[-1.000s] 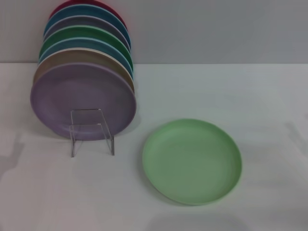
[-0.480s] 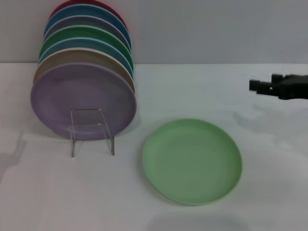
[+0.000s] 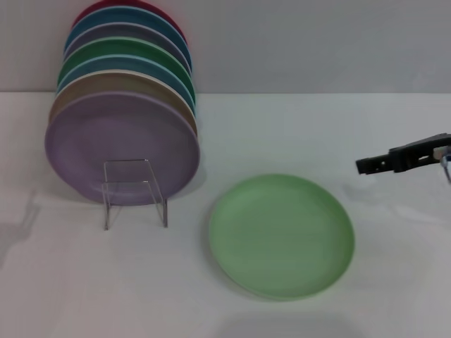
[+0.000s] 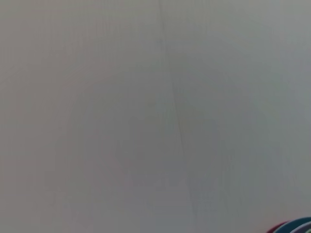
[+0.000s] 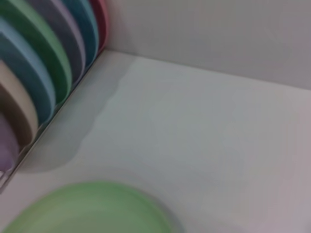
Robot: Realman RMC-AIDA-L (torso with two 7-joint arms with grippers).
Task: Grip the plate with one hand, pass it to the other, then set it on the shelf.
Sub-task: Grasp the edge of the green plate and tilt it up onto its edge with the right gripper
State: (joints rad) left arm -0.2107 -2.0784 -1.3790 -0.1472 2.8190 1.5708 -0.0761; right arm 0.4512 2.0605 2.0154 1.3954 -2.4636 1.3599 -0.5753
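The pale mint-green plate (image 3: 282, 236) lies flat on the white table, right of centre. It also shows in the right wrist view (image 5: 92, 208), at the edge of the picture. The small wire shelf (image 3: 134, 190) stands to the plate's left and holds a row of upright plates, with a lilac plate (image 3: 120, 144) at the front. My right gripper (image 3: 363, 166), black and slim, reaches in from the right edge. It is down close to the table, just beyond the plate's far right rim and apart from it. My left gripper is out of view.
Several coloured plates (image 3: 127, 63) stand in a row behind the lilac one, back to the grey wall; they also show in the right wrist view (image 5: 39, 63). The left wrist view shows only the wall and some plate rims (image 4: 294, 225).
One second ago my right gripper was out of view. It came in at the right edge, then moved lower and closer to the mint-green plate. The plates and the shelf have not moved.
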